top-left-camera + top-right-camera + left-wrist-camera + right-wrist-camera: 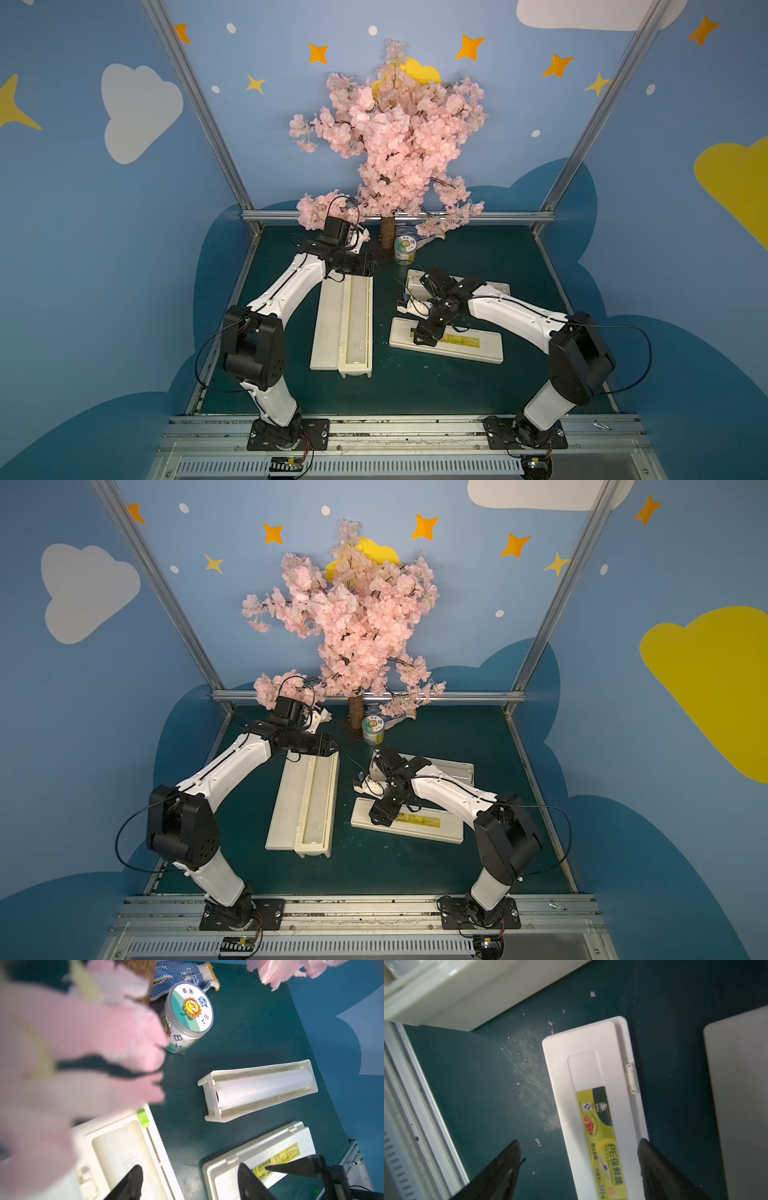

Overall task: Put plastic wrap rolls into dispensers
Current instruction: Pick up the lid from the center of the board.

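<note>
Two cream dispensers lie on the green mat. The left dispenser (328,324) is open, and a plastic wrap roll (356,328) lies in its trough. My left gripper (191,1180) hangs open and empty over that box's far end. The right dispenser's trough (214,1082) holds a white plastic wrap roll (264,1084). Its lid (591,1068), with a yellow label, lies flat nearer me, with mat showing between it and the trough. My right gripper (578,1159) is open just above the lid's left end. One finger is beside the hinge edge and the other is over the mat.
A green-and-white can (404,249) and a blue-dotted glove (182,974) sit at the back by the trunk (387,232) of a pink blossom tree. Low blossoms (83,1043) crowd my left wrist. Metal frame rails border the mat.
</note>
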Controlling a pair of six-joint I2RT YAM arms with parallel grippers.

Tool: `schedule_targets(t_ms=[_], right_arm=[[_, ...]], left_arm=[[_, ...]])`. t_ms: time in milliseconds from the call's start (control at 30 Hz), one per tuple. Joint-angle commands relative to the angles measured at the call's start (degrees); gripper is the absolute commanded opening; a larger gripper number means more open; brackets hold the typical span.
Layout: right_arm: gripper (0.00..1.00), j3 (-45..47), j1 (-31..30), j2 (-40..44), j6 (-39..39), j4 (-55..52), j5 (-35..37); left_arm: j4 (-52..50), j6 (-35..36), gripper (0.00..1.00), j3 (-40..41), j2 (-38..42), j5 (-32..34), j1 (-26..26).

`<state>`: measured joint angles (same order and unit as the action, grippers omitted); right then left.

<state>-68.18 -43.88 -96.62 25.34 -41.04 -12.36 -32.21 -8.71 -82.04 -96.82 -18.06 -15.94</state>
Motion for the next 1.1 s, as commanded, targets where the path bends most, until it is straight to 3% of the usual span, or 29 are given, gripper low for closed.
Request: schedule_targets(t_ms=[0, 200, 500, 667, 900, 1067], right_arm=[[0.87, -0.6, -0.9, -3.4, 0.5, 2.0, 4.0], [0.87, -4.9, -1.2, -9.8, 2.9, -1.7, 9.5], [0.87, -4.6, -2.3, -11.2, 5.1, -3.8, 7.7], [0.87, -6.7, -3.5, -15.6, 4.6, -4.8, 14.6], [0.87, -7.3, -4.2, -18.0, 3.4, -4.6, 17.1], [0.87, -7.6, -4.2, -20.5, 2.6, -5.9, 13.9]], left_arm=[[1.6, 1.2, 0.73, 2.5, 3.2, 1.0, 0.7], [2.3, 1.4, 0.73, 6.2, 6.7, 3.2, 0.9], [2.8, 1.3, 0.73, 8.0, 8.0, 3.6, 1.6], [2.9, 1.3, 0.73, 7.4, 7.0, 2.6, 1.8], [3.0, 1.3, 0.73, 7.7, 7.0, 2.4, 2.0], [3.6, 1.1, 0.74, 8.2, 7.2, 1.9, 2.1]])
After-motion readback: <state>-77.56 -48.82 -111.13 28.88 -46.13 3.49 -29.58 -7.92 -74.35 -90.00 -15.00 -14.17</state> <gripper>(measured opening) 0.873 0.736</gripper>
